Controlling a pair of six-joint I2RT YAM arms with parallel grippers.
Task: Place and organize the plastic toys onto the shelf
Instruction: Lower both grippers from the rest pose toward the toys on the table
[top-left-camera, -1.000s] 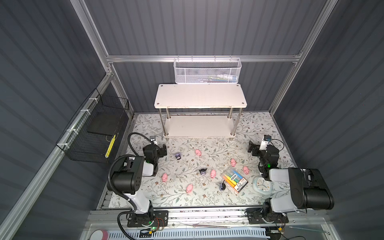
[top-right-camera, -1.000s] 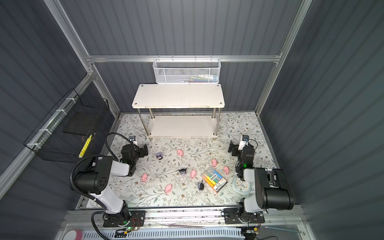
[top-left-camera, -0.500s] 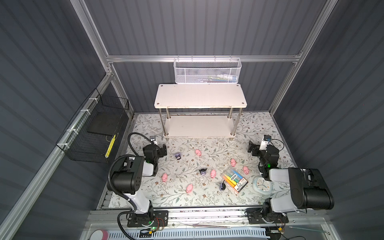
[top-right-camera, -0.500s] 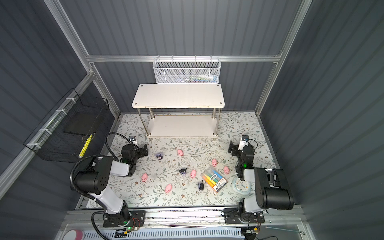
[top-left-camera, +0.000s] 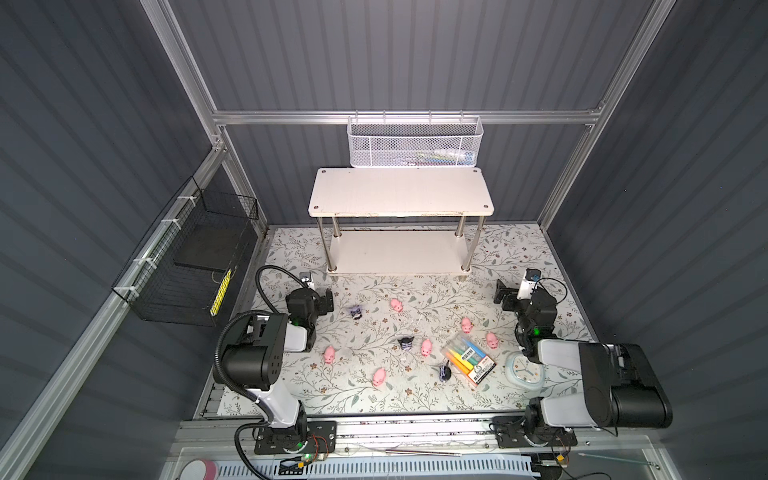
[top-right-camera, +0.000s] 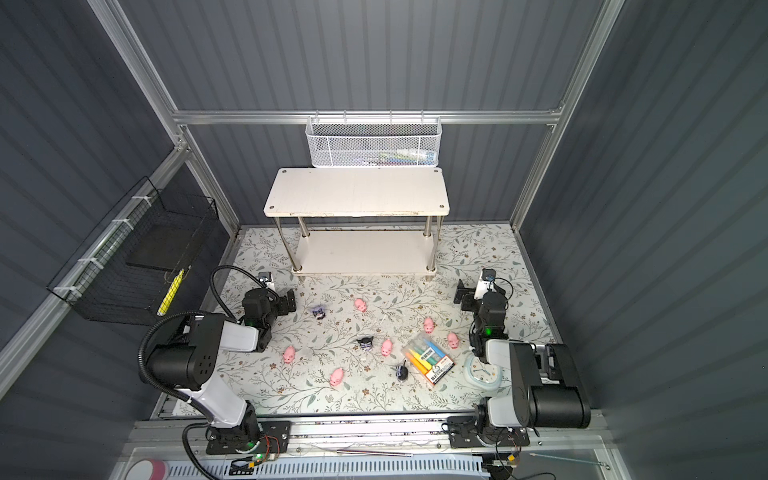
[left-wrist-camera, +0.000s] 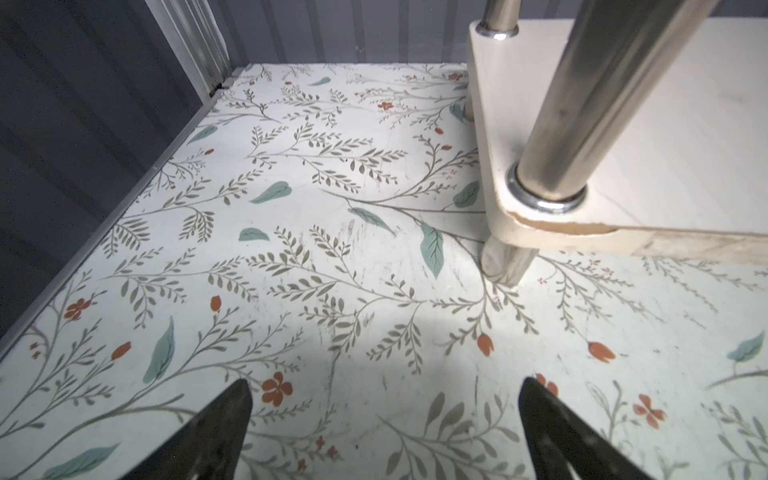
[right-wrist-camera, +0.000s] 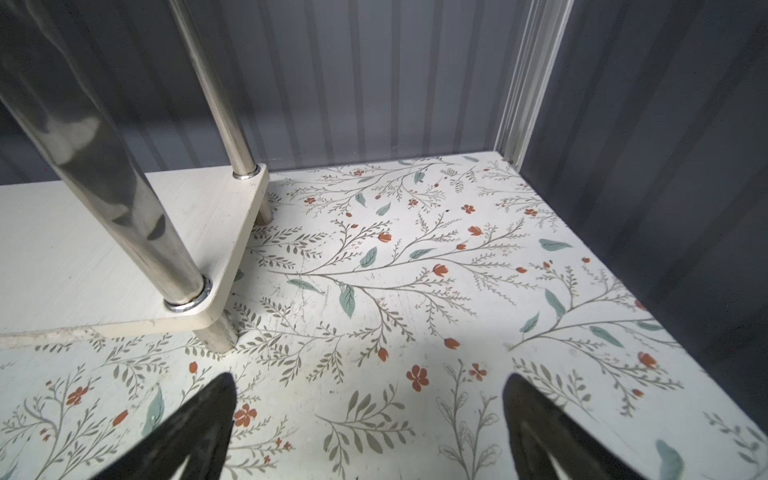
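The white two-tier shelf (top-left-camera: 401, 191) (top-right-camera: 357, 191) stands bare at the back of the floral mat. Several pink pig toys, such as one (top-left-camera: 396, 305) in the middle and one (top-left-camera: 379, 377) near the front, lie scattered on the mat. Three black-eared figurines (top-left-camera: 356, 312) (top-left-camera: 406, 343) (top-left-camera: 445, 372) lie among them. My left gripper (top-left-camera: 326, 299) (left-wrist-camera: 385, 388) rests open at the left, facing the shelf's lower board (left-wrist-camera: 665, 124). My right gripper (top-left-camera: 503, 296) (right-wrist-camera: 368, 382) rests open at the right, beside the lower board (right-wrist-camera: 83, 249). Neither holds anything.
A pack of coloured markers (top-left-camera: 467, 359) and a round pale-blue clock (top-left-camera: 524, 370) lie at the front right. A white mesh basket (top-left-camera: 415, 143) hangs on the back wall above the shelf. A black wire basket (top-left-camera: 195, 266) hangs on the left wall.
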